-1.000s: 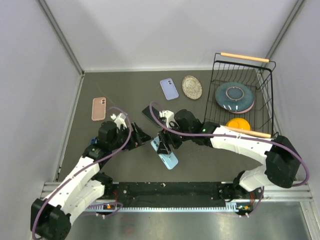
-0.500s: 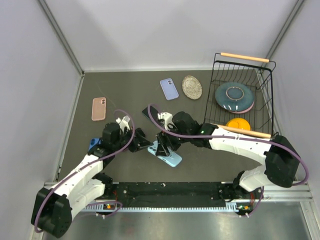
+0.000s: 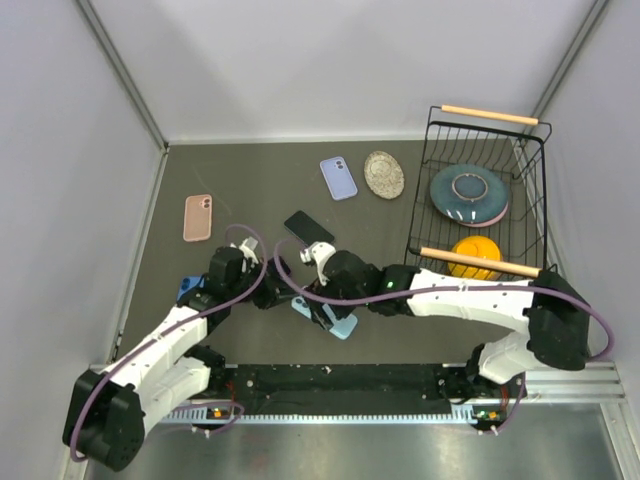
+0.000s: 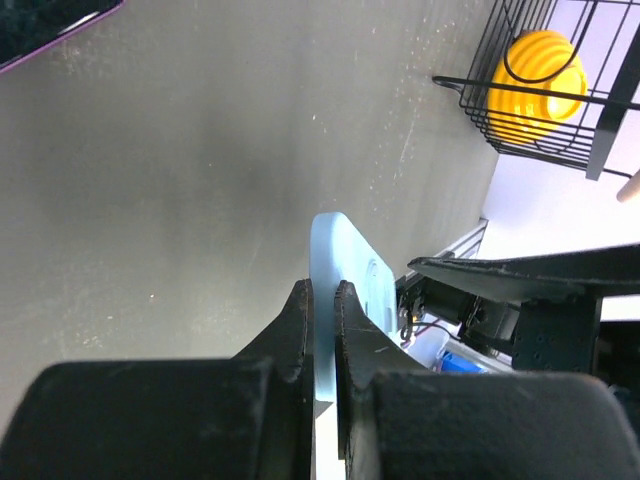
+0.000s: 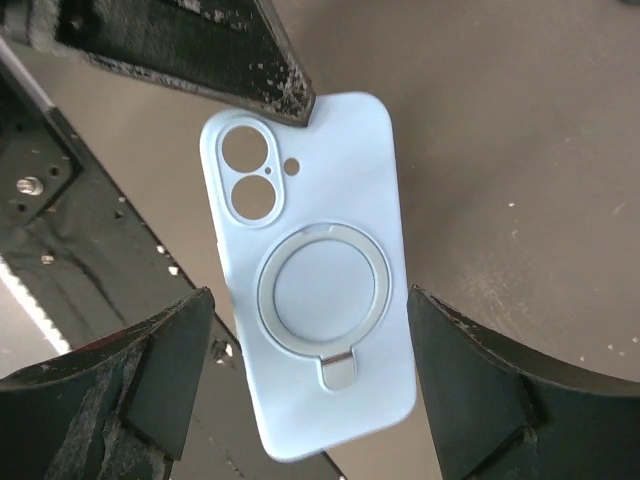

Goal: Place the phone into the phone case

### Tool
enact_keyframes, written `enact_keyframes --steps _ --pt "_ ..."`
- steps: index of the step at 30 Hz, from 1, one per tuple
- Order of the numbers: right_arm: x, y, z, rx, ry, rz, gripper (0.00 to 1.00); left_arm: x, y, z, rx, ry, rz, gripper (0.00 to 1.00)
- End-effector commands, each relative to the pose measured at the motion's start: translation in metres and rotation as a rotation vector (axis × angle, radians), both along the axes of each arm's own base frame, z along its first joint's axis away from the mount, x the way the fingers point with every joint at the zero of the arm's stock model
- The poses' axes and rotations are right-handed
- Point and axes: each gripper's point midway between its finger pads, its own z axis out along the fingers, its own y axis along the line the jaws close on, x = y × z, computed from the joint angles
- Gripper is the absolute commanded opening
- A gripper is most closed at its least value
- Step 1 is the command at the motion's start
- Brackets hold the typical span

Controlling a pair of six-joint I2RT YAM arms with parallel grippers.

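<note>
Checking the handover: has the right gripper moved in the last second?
Yes. The right gripper slid toward the near edge, away from the black wire basket, uncovering the black phone.

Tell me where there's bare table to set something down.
Bare table lies back left, between the pink case and the lilac case. Another sits between the speckled dish, the wire basket and the black phone. Crowded: near centre, where the left arm and right arm meet over the light blue case.
</note>
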Motion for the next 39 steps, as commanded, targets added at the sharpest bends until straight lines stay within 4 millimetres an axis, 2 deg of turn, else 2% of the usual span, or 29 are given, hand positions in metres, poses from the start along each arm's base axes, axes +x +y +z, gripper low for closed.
enact_keyframes --steps 1,6,7,9,10,12,13,15,16,18,19,21,23,24,26,28,29,30,32,37,39 --pt "0.012 0.009 0.005 -0.082 -0.148 -0.036 0.77 0.015 0.001 0.015 0.026 -0.027 0.036 0.00" --pt "0.006 0.020 -0.004 -0.176 -0.236 -0.039 0.72 0.020 0.005 0.012 0.067 0.000 0.060 0.00" --pt "0.007 0.021 -0.012 -0.209 -0.244 -0.041 0.71 0.020 0.006 0.010 0.076 0.006 0.064 0.00" --pt "0.008 0.024 -0.010 -0.237 -0.294 -0.052 0.70 0.020 0.007 0.008 0.087 0.019 0.071 0.00" --pt "0.008 0.023 -0.012 -0.259 -0.310 -0.055 0.66 0.019 0.007 0.008 0.087 0.024 0.071 0.00" --pt "0.015 0.019 -0.012 -0.296 -0.350 -0.097 0.50 0.020 0.007 0.009 0.084 0.020 0.070 0.00" --pt "0.017 0.014 -0.014 -0.320 -0.354 -0.114 0.30 0.019 0.007 0.009 0.084 0.021 0.065 0.00" --pt "0.020 0.009 -0.010 -0.324 -0.367 -0.149 0.16 0.020 0.006 0.013 0.086 -0.007 0.046 0.00" --pt "0.020 0.008 -0.007 -0.315 -0.366 -0.157 0.07 0.020 0.005 0.016 0.083 -0.018 0.036 0.17" --pt "0.020 0.003 -0.001 -0.286 -0.361 -0.179 0.03 0.023 0.004 0.023 0.087 -0.056 0.021 0.46" --pt "0.017 0.003 -0.001 -0.275 -0.346 -0.170 0.01 0.025 0.004 0.028 0.088 -0.077 0.017 0.68" --pt "0.014 0.003 -0.001 -0.240 -0.319 -0.160 0.00 0.031 0.008 0.037 0.127 -0.127 0.014 0.88" --pt "0.008 0.003 -0.010 -0.212 -0.253 -0.141 0.00 0.038 0.019 0.039 0.208 -0.159 0.037 0.99" --pt "0.006 0.003 -0.009 -0.187 -0.228 -0.136 0.00 0.045 0.022 0.051 0.231 -0.190 0.054 0.99" --pt "0.001 0.000 -0.020 -0.151 -0.144 -0.123 0.00 0.047 0.038 0.048 0.323 -0.174 0.093 0.99" --pt "-0.004 0.008 -0.015 -0.059 -0.071 -0.101 0.02 0.057 0.057 0.053 0.412 -0.209 0.170 0.99" --pt "0.001 0.001 -0.023 -0.051 -0.032 -0.126 0.02 0.060 0.065 0.055 0.451 -0.228 0.190 0.99" --pt "0.002 0.005 -0.019 -0.006 -0.018 -0.125 0.03 0.066 0.079 0.056 0.514 -0.246 0.246 0.98" --pt "0.003 0.001 -0.024 0.023 0.041 -0.128 0.05 0.069 0.091 0.057 0.580 -0.294 0.257 0.99" --pt "0.015 -0.014 -0.044 0.003 0.079 -0.204 0.14 0.078 0.113 0.063 0.700 -0.404 0.292 0.99" --pt "0.021 -0.026 -0.058 -0.013 0.113 -0.264 0.16 0.082 0.116 0.066 0.730 -0.432 0.275 0.99"
